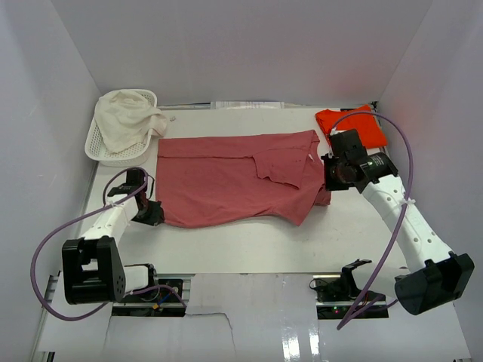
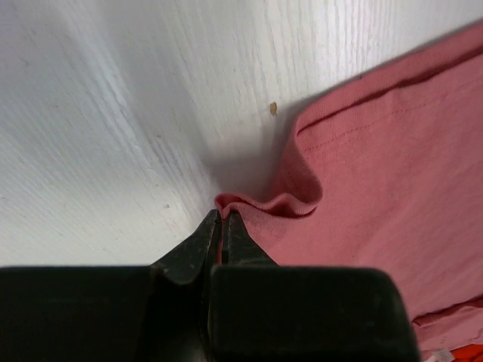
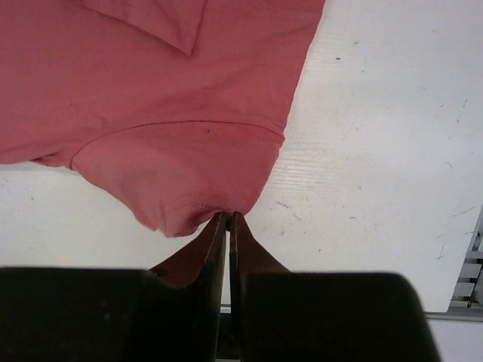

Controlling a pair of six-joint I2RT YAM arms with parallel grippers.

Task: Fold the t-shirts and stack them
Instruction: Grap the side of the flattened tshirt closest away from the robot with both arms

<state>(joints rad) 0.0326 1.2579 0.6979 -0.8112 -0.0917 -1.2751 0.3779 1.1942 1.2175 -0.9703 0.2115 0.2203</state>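
A large dusty rose-red t-shirt [image 1: 234, 179] lies spread across the middle of the table, one sleeve folded over its right part. My left gripper [image 1: 153, 213] is shut on the shirt's near left corner; the left wrist view shows the hem [image 2: 249, 205] pinched between the jaws [image 2: 224, 219]. My right gripper [image 1: 329, 175] is shut on the shirt's right edge; the right wrist view shows the sleeve cloth [image 3: 181, 181] bunched at its tips [image 3: 228, 219]. A bright orange-red t-shirt [image 1: 352, 124] lies folded at the far right.
A white lattice basket [image 1: 104, 147] stands at the far left with a cream cloth [image 1: 128, 117] in it. White walls close in the table on three sides. The right arm [image 1: 400, 219] reaches across the right side.
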